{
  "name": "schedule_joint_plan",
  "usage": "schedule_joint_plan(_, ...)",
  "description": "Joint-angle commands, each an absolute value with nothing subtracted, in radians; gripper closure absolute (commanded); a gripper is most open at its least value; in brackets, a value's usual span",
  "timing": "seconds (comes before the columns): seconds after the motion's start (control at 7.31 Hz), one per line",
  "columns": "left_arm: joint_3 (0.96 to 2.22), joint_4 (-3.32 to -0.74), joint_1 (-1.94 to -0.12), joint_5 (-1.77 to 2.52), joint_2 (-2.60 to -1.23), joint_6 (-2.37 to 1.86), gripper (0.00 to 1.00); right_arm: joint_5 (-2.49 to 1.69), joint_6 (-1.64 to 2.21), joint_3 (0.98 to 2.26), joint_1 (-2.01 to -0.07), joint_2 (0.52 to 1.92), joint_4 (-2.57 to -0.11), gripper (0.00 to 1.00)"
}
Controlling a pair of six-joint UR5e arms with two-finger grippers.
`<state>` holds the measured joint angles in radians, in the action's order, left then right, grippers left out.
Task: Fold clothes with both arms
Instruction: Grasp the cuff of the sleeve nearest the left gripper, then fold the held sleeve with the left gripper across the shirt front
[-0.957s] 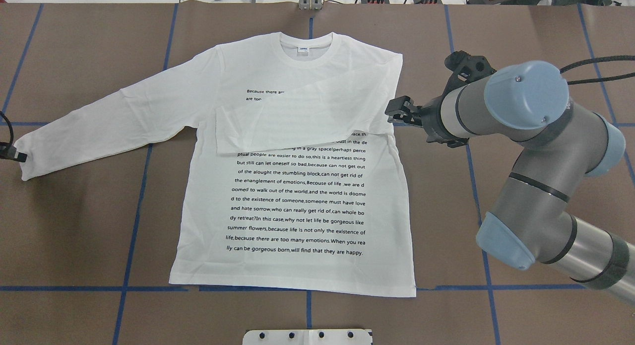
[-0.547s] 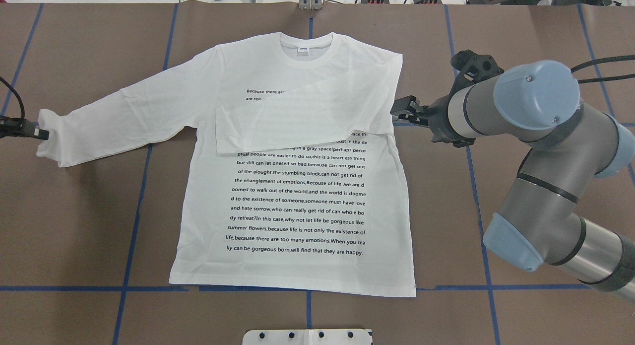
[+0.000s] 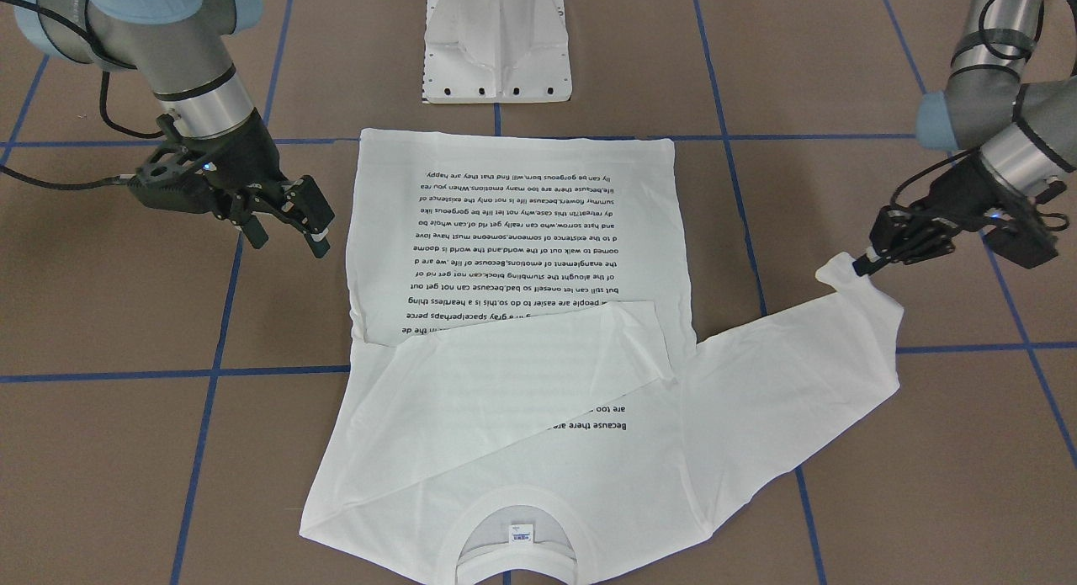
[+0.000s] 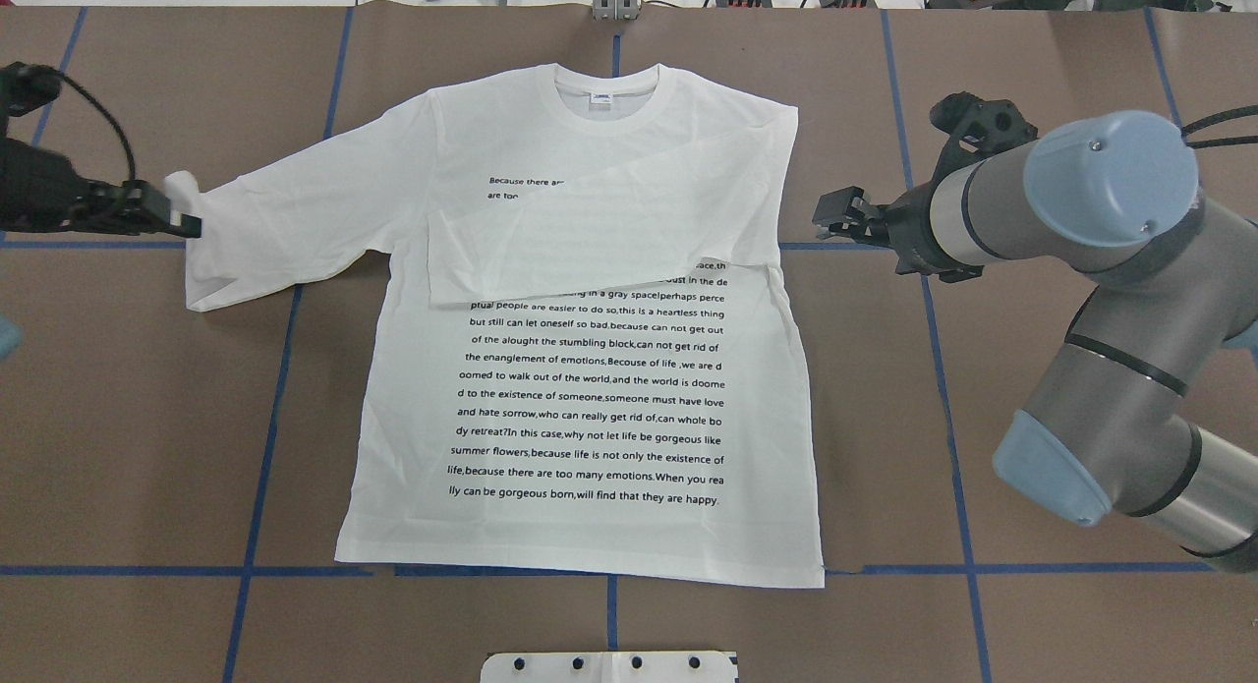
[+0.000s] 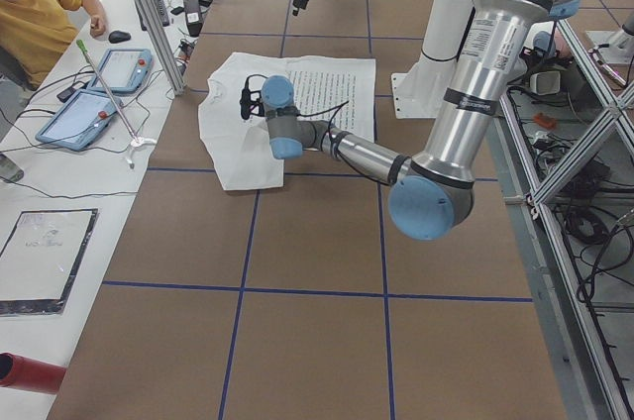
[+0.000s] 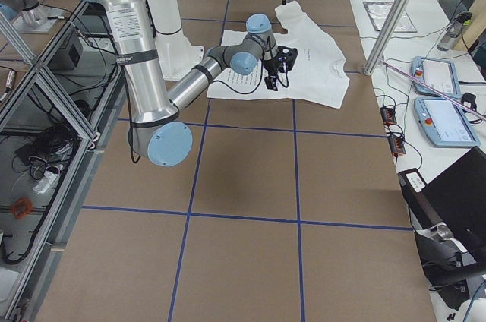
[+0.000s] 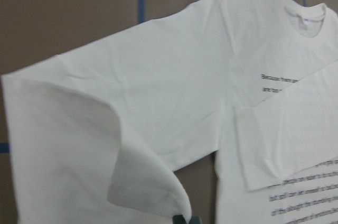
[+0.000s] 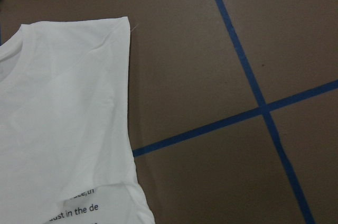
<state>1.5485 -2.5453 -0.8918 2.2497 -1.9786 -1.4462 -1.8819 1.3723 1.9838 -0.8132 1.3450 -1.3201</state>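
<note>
Camera across the table first: the white long-sleeved T-shirt [image 3: 522,257] lies flat on the brown table [image 3: 841,63], printed side up, its collar [image 3: 515,494] at the end away from the white pedestal base [image 3: 496,46]. Its left sleeve [image 3: 522,374] is folded across the chest and covers part of the text. The left gripper [image 3: 862,265] is clamped on the cuff of the right sleeve [image 3: 799,374] and holds that end up off the table. The right gripper [image 3: 290,231] hangs empty with its jaws spread, near the T-shirt's side edge and apart from it. Overhead, the held cuff sits level with the chest and the sleeve is doubled back on itself below it; the right gripper is above a blue tape line [image 4: 798,245], clear of the folded shoulder. Exterior left shows 1 person [image 5: 35,4] at a side desk. The left wrist camera shows the raised cuff curling over the sleeve. The right wrist camera shows the T-shirt's shoulder corner and 2 crossing tape lines.
</note>
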Motion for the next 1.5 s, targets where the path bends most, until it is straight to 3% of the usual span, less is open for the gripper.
schedule_joint_plan(0.0, 1.459, -2.378, -0.758, 2.023, -2.299, -1.664, 1.0, -1.949, 1.222, 1.997, -0.909, 1.428, -1.321, 0.01)
schedule_joint_plan(0.27, 1.26, -2.375, -0.698, 1.891, -2.524, -1.759, 1.0, -1.953, 1.21, 1.997, -0.92, 1.445, -1.321, 0.01)
schedule_joint_plan(0.68, 1.246, -2.375, -0.501, 1.63, -2.534, -1.744, 1.0, -2.005, 1.171, 2.01, -0.992, 1.476, -1.321, 0.0)
schedule_joint_plan(1.37, 1.175, -2.376, -0.42, 1.531, -2.586, -1.756, 1.0, -2.005, 1.169, 2.014, -0.997, 1.489, -1.319, 0.01)
